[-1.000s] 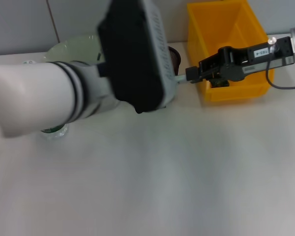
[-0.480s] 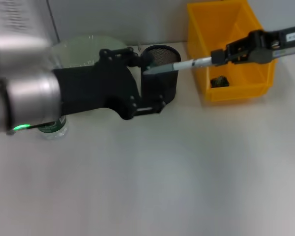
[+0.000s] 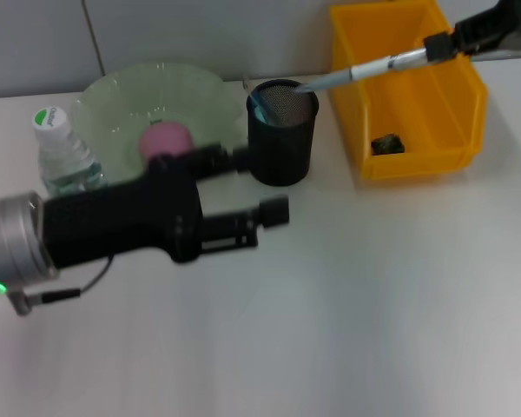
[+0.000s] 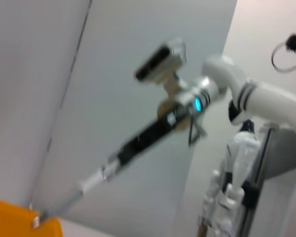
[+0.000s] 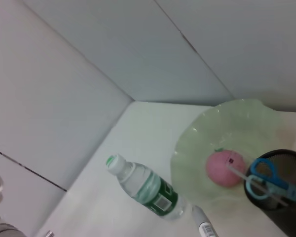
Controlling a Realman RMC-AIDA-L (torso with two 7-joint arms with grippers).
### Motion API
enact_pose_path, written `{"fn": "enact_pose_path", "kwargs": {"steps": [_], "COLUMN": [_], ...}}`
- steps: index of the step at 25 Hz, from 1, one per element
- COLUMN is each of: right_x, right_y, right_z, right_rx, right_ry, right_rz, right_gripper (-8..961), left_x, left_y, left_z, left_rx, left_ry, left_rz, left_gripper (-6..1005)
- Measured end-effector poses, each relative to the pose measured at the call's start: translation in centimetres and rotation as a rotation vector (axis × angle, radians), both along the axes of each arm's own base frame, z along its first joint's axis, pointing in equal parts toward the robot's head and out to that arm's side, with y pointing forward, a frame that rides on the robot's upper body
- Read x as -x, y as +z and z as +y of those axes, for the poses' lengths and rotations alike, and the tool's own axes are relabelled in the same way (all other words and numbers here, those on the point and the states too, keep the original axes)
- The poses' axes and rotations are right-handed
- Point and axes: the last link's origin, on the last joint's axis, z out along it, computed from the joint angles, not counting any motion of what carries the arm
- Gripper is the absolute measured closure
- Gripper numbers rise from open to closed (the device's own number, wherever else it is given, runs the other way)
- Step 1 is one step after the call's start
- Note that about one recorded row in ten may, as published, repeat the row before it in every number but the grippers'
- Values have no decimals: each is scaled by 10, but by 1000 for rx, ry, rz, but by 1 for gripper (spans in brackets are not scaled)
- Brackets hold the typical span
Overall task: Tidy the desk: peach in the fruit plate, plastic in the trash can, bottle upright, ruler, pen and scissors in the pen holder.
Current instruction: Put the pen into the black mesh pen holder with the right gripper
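Observation:
My right gripper (image 3: pixel 441 43) is at the back right, above the yellow trash can (image 3: pixel 456 130), shut on a grey pen (image 3: pixel 365 69). The pen slants down, its tip just over the rim of the black mesh pen holder (image 3: pixel 282 143). Blue-handled scissors (image 5: pixel 266 175) stand in the pen holder (image 5: pixel 286 217). The pink peach (image 3: pixel 165 139) lies in the pale green fruit plate (image 3: pixel 113 104). The bottle (image 3: pixel 61 156) stands upright left of the plate. A dark crumpled scrap (image 3: pixel 386 143) lies in the trash can. My left gripper (image 3: pixel 256 184) hangs open and empty in front of the holder. I cannot make out the ruler.
A grey wall runs along the back of the white desk (image 3: pixel 373 304). The left forearm (image 3: pixel 113 226) crosses the front left of the desk. In the left wrist view the right arm (image 4: pixel 256 96) and the pen (image 4: pixel 91 182) show against the wall.
My left arm has drawn back from the pen holder toward the front left, uncovering plate, peach and bottle. The right gripper has risen and moved right with the pen.

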Motion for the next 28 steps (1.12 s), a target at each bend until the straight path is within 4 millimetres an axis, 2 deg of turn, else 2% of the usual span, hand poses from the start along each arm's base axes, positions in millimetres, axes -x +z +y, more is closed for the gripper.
{"fn": "enact_pose_path", "kwargs": {"steps": [3, 4, 5, 6, 7, 9, 12, 14, 15, 19, 20, 24, 25, 26, 28], "right_x": [13, 25, 25, 36, 36, 50, 59, 70, 70, 85, 85, 94, 94, 98, 99], "right_y": [9, 12, 12, 13, 13, 15, 17, 17, 17, 3, 3, -21, -21, -31, -36], "right_z": [9, 15, 15, 21, 21, 30, 38, 49, 49, 65, 65, 77, 77, 81, 82], "right_rx": [16, 33, 33, 46, 46, 45, 30, 2, 2, -10, -10, -17, -17, -19, -18], "right_ry": [16, 31, 31, 39, 39, 41, 34, 27, 27, 35, 35, 64, 64, 75, 79], "right_rz": [-86, -156, -156, -223, -223, -326, -399, -487, -487, -573, -573, -600, -600, -605, -609], "right_gripper": [828, 828, 829, 829, 829, 829, 828, 828, 828, 828, 828, 828, 828, 828, 829], "left_x": [11, 17, 21, 23, 26, 35, 37, 50, 50, 64, 64, 66, 66, 67, 67], "left_y": [-12, -17, -18, -19, -20, -24, -25, -25, -25, -21, -21, -23, -23, -24, -25], "left_z": [-2, -4, -6, -6, -7, -9, -10, -11, -11, -12, -12, -13, -13, -13, -13], "left_rx": [14, 6, -4, -9, -17, -26, -28, -54, -54, -75, -75, -84, -84, -85, -86], "left_ry": [-12, -19, -20, -19, -17, -3, 1, 20, 20, 43, 43, 42, 42, 42, 42], "left_rz": [28, 39, 41, 43, 45, 52, 55, 76, 76, 100, 100, 114, 114, 114, 115], "left_gripper": [198, 198, 198, 197, 197, 197, 197, 197, 197, 198, 198, 198, 198, 198, 197]}}
